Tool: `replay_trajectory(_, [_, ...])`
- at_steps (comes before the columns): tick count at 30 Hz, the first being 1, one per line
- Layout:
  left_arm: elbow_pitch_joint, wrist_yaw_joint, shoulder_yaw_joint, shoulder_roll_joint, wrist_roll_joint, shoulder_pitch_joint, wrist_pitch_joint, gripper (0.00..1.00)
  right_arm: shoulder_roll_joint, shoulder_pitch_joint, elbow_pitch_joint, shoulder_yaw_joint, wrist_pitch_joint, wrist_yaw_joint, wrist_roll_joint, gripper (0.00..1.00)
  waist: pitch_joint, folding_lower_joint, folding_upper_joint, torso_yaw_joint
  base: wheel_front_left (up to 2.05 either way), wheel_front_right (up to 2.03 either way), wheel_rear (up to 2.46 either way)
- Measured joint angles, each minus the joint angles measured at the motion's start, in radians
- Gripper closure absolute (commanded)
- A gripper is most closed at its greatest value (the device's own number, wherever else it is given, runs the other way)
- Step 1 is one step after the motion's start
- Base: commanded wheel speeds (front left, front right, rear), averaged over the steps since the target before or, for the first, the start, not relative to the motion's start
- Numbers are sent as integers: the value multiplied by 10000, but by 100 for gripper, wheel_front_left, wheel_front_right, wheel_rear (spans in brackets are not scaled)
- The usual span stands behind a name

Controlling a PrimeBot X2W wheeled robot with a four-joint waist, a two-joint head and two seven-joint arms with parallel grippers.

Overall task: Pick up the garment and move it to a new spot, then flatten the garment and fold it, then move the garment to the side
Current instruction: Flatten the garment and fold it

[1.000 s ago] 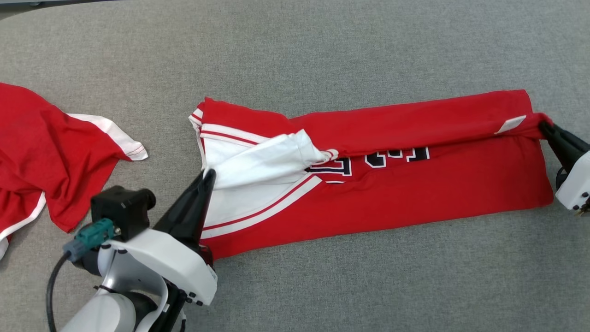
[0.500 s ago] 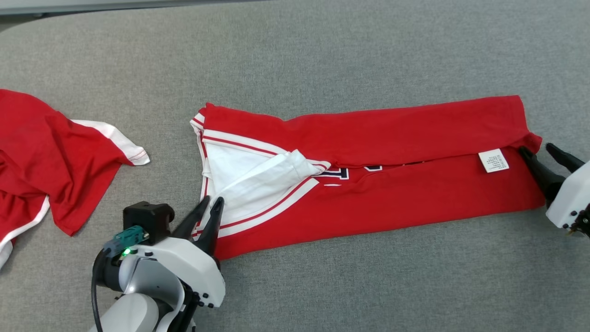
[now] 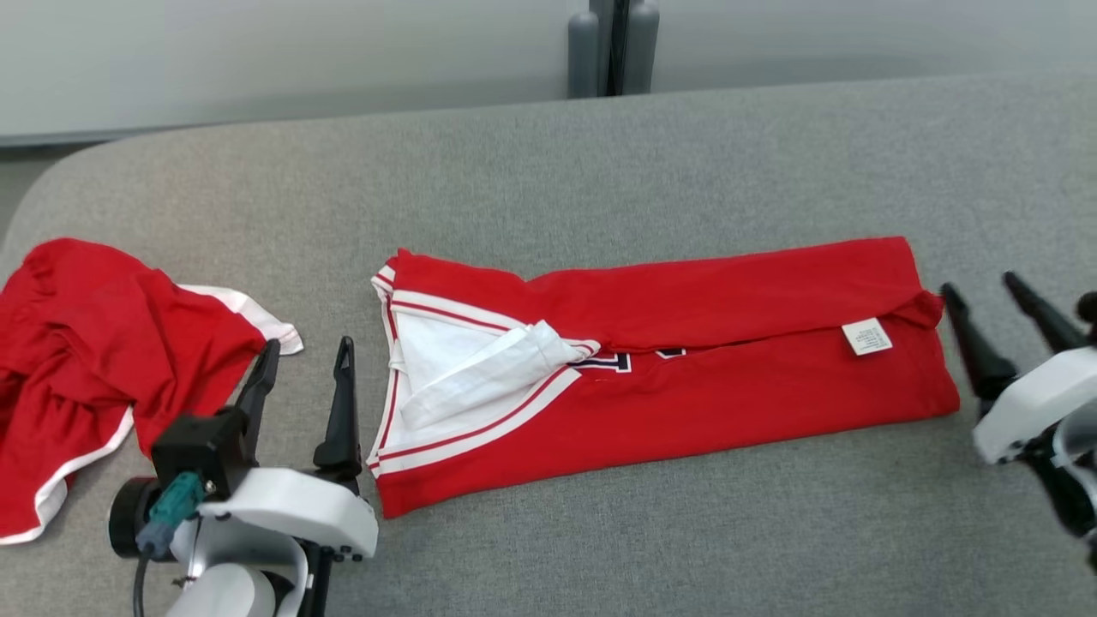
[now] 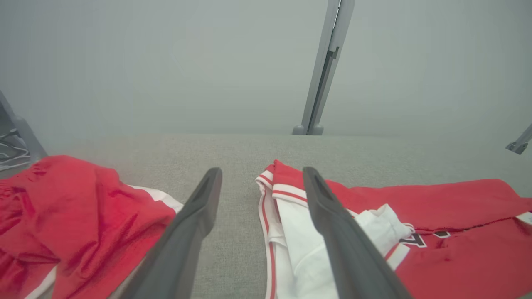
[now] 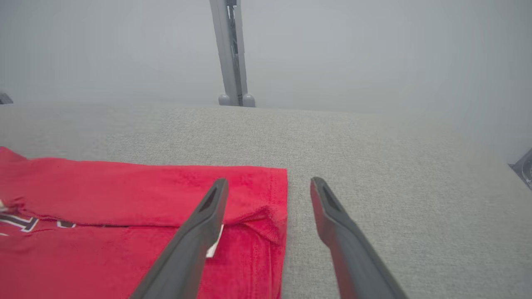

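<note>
- Red garment [image 3: 686, 360] — a jersey with white trim and dark lettering — lies as a long, narrow band across the middle of the grey padded table [image 3: 600, 154]. Its far long edge is turned in to the middle line and covers most of the lettering. A white care label [image 3: 867, 336] shows near the right end, and a white sleeve [image 3: 493, 377] pokes out at the left end.
- Change: a second ago both grippers were pinched on the two ends of this turned-in flap. Both have since let go, and the flap rests unaided.
- Meaning, by judgement: the lengthwise fold is laid. The crosswise fold and the move to the side remain, and the loose sleeve may need tucking first.
- Left gripper [image 3: 308, 343]: empty, with its fingers spread wide and pointing away from the robot. It sits over bare table just beside the garment's left end, between it and a second red garment [image 3: 103, 360] heaped at the table's left.
- Right gripper [image 3: 980, 284]: empty and equally wide, drawn back just off the right end and clear of the cloth. In the right wrist view one finger lines up with the folded corner and the other with bare table.
- Far table edge and a grey post [image 3: 613, 47] have come into the head view — a shift of the camera, not of the things.
</note>
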Motion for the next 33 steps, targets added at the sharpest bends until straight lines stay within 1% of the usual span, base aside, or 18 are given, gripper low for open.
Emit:
replay_trajectory(2, [125,8,35,-142,17,156,-426,0,403,247,-90,-88,-265,0,-332,0,-247,0,0,-10,0,0,0])
replay_trajectory(4, [382,-151,38,-288,-25,298,-844,0,752,494,-299,-236,-495,0,-706,0,-502,0,0,-16,0,0,0])
replay_trajectory(7, [792,-228,50,-443,-36,503,-1206,0,1262,942,-541,-727,-673,0,-1248,0,-889,1,0,-20,0,0,0])
replay_trajectory(9, [1106,-336,67,-575,-46,627,-1373,0,1624,1312,-840,-1106,-688,0,-1674,0,-1141,0,0,-24,0,0,0])
replay_trajectory(11, [1337,-347,107,-619,21,757,-1509,0,2000,1701,-1313,-1567,-711,0,-2167,0,-1386,0,0,-34,0,0,0])
replay_trajectory(16, [1498,-481,345,-965,372,1117,-1670,0,2732,2923,-2006,-2107,-721,0,-2917,0,-1911,0,0,-75,0,0,0])
replay_trajectory(24, [1256,-1168,1080,-1685,1685,1843,-1707,0,3446,4111,-3248,-2867,-742,0,-3695,0,-2264,0,0,-87,0,0,0])
replay_trajectory(29, [1252,-1565,1551,-2194,2320,2348,-1707,0,3802,4757,-3745,-3097,-746,0,-3931,0,-2414,0,0,-112,0,0,0])
replay_trajectory(33, [1329,-1843,1843,-2535,2817,2681,-1707,0,3994,5156,-3864,-3273,-746,0,-3931,0,-2508,0,0,-128,0,0,0])
